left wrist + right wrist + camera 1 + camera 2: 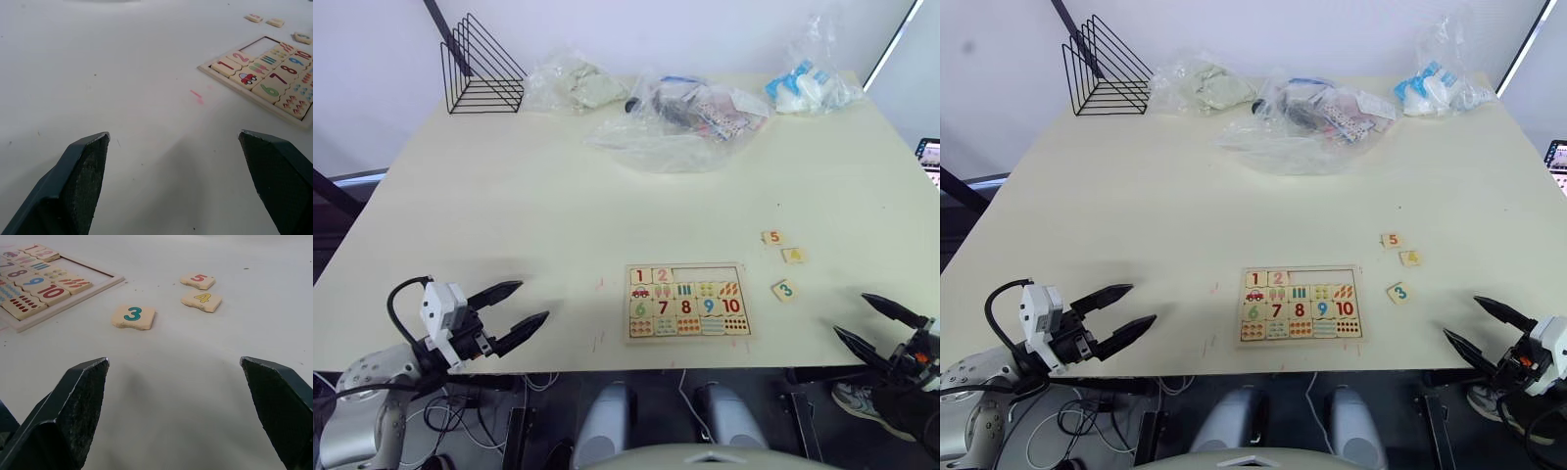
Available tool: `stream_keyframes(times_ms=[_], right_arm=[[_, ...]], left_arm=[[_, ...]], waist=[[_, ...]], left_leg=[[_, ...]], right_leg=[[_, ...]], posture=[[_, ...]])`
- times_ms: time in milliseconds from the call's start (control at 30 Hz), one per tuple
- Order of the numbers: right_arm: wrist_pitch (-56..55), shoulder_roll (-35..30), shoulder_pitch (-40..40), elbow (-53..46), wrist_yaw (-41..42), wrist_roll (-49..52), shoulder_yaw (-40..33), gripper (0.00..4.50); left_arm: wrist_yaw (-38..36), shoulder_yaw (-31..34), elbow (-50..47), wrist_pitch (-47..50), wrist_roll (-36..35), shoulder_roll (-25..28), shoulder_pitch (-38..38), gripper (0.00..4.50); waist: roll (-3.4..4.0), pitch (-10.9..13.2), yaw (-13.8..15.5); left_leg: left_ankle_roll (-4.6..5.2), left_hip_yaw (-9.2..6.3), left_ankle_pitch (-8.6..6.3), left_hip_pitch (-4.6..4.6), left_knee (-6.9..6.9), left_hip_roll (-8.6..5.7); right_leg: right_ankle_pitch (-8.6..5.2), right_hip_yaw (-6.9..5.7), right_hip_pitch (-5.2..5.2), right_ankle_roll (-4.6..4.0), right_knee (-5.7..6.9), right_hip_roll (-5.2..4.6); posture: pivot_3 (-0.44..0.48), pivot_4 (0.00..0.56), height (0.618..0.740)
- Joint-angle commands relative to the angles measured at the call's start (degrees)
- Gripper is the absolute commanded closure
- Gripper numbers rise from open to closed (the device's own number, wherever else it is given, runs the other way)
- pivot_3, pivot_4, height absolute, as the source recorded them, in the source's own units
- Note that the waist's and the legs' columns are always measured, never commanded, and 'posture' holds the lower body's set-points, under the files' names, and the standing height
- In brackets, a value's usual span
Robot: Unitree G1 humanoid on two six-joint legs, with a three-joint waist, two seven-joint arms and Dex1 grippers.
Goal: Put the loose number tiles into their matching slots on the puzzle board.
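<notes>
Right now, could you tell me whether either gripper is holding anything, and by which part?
Nothing is held. The left gripper and the right gripper both have open, empty jaws.

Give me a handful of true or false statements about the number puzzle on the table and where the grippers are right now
1. Tiles 1 and 2 sit in the puzzle board top row. True.
2. The 3 tile lies inside the board. False: it lies on the table to the board's right.
3. The 5 tile and 4 tile lie close together off the board. True.
4. The right gripper holds a tile. False: it is open and empty.
5. The left gripper is shut. False: it is open.
</notes>
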Motion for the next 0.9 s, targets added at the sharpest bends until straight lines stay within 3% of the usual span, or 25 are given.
stream_keyframes(times_ms=[33, 900], right_arm=[[-1.29, -0.76, -0.27, -0.24, 0.09, 0.52, -1.85, 0.00], [-1.25, 1.15, 0.98, -3.32, -1.79, 0.26, -0.68, 0.00]], left_arm=[[0.03, 0.41, -0.59, -1.00, -0.58, 0.82, -0.94, 0.04], [-0.21, -1.07, 0.73, -1.05, -0.17, 2.04, -3.32, 0.04]], waist=[[0.00, 0.00, 0.02], [0.00, 0.00, 0.00]], left_leg=[[0.00, 0.00, 0.00, 0.00, 0.00, 0.00], [0.00, 0.00, 0.00, 0.00, -0.01, 0.00]], right_leg=[[0.00, 0.00, 0.00, 0.00, 0.00, 0.00], [0.00, 0.01, -0.01, 0.00, -0.01, 0.00]], posture=[[0.000, 0.150, 0.740], [0.000, 0.150, 0.740]])
